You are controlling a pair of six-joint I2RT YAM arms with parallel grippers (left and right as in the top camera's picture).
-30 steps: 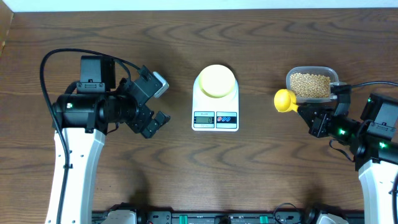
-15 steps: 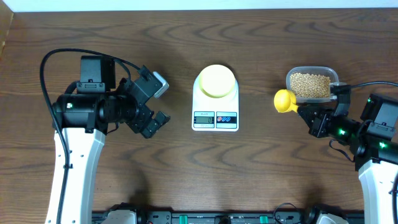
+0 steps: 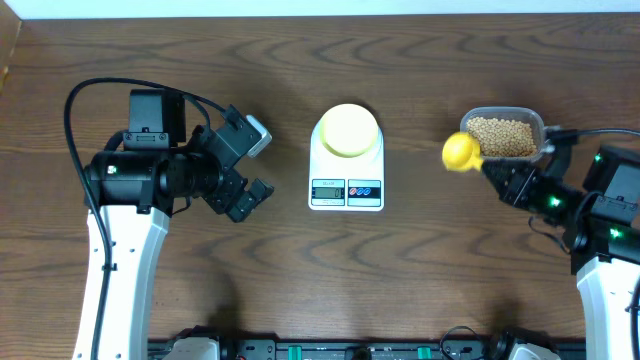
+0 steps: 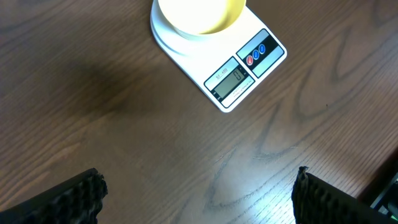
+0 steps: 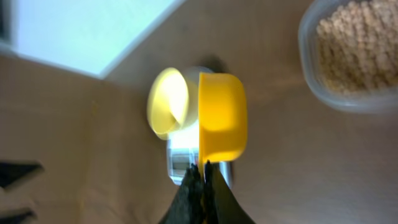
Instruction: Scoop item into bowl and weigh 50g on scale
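The white scale [image 3: 346,182] sits mid-table with the pale-yellow bowl [image 3: 347,130] on its platform; no item shows in the bowl. The item, tan beans [image 3: 500,137], fills a clear tub [image 3: 538,124] at the right. My right gripper [image 3: 497,172] is shut on the handle of a bright yellow scoop [image 3: 460,151], whose cup hangs just left of the tub. In the right wrist view the scoop [image 5: 222,116] sticks out past the gripper [image 5: 203,180], with the bowl [image 5: 169,102] behind it and the beans [image 5: 357,53] at upper right. My left gripper [image 3: 262,165] stands open left of the scale, holding nothing.
In the left wrist view the scale [image 4: 245,71] and bowl [image 4: 199,12] lie ahead of the wide-apart fingers [image 4: 68,199], with bare wood between. The table's far edge runs along the top of the overhead view. Both arm bases stand at the near corners.
My right gripper has swung a little toward the far side with the scoop, bringing its cup closer to the tub's left rim. The left arm has not moved.
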